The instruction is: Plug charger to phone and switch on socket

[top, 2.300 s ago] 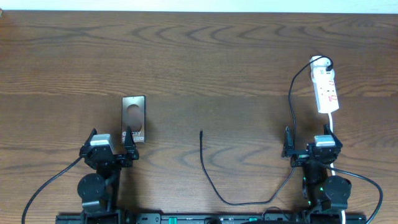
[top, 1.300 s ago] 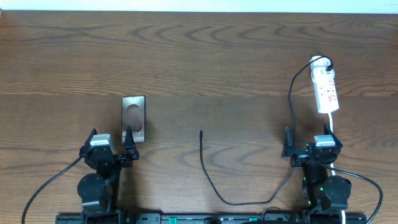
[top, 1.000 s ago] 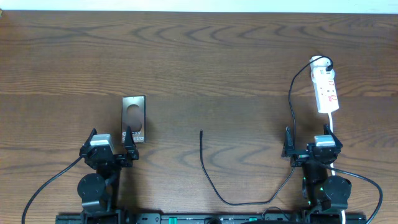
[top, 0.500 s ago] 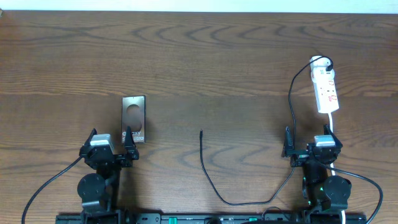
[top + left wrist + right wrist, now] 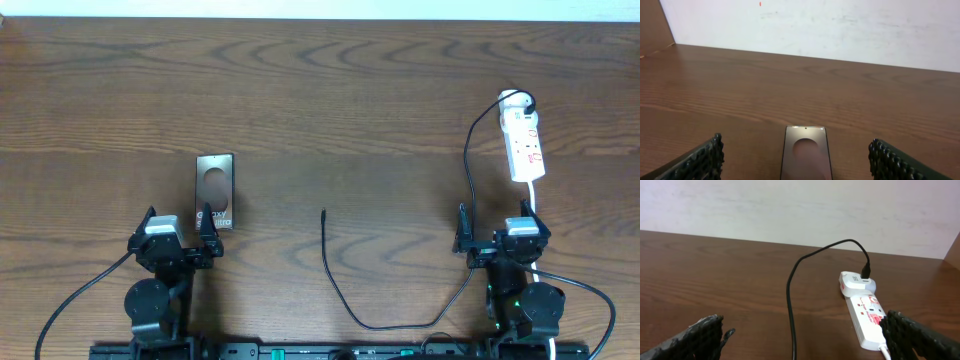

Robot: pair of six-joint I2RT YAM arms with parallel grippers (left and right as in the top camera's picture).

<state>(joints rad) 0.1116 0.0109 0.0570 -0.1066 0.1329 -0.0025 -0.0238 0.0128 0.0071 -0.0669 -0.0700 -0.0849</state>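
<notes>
Wood-grain table (image 5: 320, 90) seen from overhead, with a pale wall behind it in both wrist views. Across the earlier overhead frames and the present one nothing has shifted: neither arm has moved and every object lies where it lay, so the task appears not yet begun.

Left: the left gripper (image 5: 179, 228) sits at the near edge with its fingers (image 5: 705, 160) spread wide, holding nothing. The phone (image 5: 215, 190) lies flat, screen up, just beyond it; the left wrist view shows it centred between the two pads and touching neither.

Centre: the charger (image 5: 335, 285) lies loose on the wood, and its connector tip (image 5: 323, 213) points away from the robot, well apart from the phone and to its right. No gripper touches it.

Right: the right gripper (image 5: 500, 235) is likewise spread and empty, the cable running just beside its left finger. Beyond it lies the socket (image 5: 524, 145), the charger's far end already seated in a white adapter (image 5: 513, 100) at its far end. Whether the red switches are on cannot be told.

Judgement: both steps remain. A sensible first move is to pick up the cable near its tip, steady the phone with the left gripper, and press the switch last.
</notes>
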